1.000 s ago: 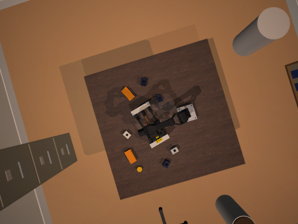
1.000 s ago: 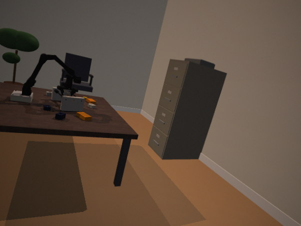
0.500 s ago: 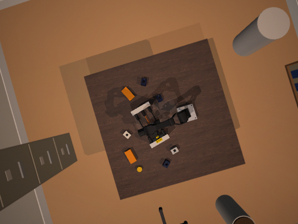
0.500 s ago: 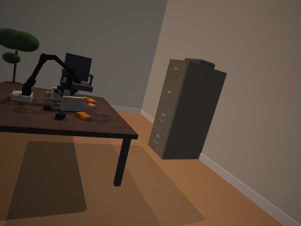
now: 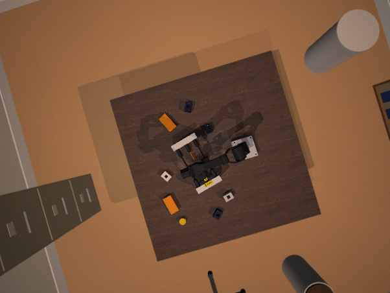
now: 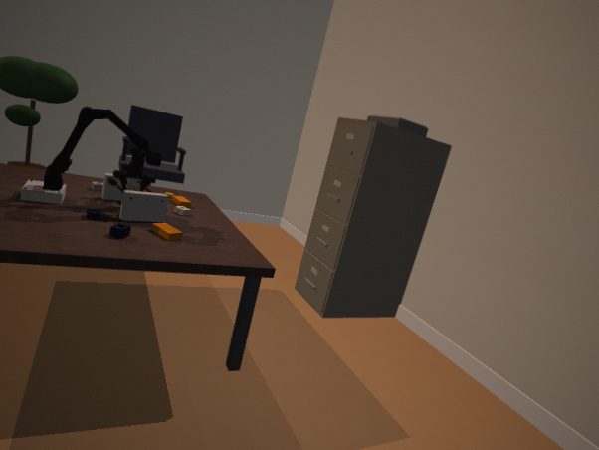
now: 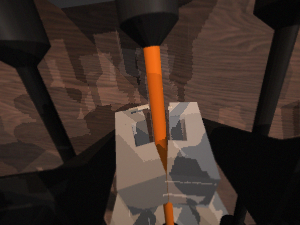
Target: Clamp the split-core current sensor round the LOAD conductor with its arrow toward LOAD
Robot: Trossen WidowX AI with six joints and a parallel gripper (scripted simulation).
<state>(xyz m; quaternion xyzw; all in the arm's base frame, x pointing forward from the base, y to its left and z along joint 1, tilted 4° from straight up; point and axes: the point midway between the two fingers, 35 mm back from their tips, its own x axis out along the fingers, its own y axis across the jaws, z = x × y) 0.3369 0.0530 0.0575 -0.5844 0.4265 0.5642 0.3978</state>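
Observation:
The pale grey split-core sensor [image 7: 142, 171] sits round the orange conductor [image 7: 153, 66] [image 5: 192, 156] in the wrist view. Its two halves stand on either side of the conductor and meet along a seam at the near part, with a narrow gap round the conductor farther up. My gripper [image 7: 158, 127] is shut on the sensor, with a black finger against each side. The conductor spans between two white panels [image 5: 184, 142] [image 6: 144, 207]; the panel on the other side bears a yellow label [image 5: 208, 183], too small to read. The sensor's arrow and latch cannot be made out.
Black conductors [image 7: 47, 104] [image 7: 272, 79] run on both sides of the orange one. Orange blocks [image 5: 167, 122] [image 5: 170, 204], dark blue blocks [image 5: 188, 106] [image 5: 217, 214], white blocks [image 5: 228, 196] [image 5: 162, 175] and a yellow disc [image 5: 183, 222] lie around the panels. The arm's base [image 6: 43, 192] stands at one side.

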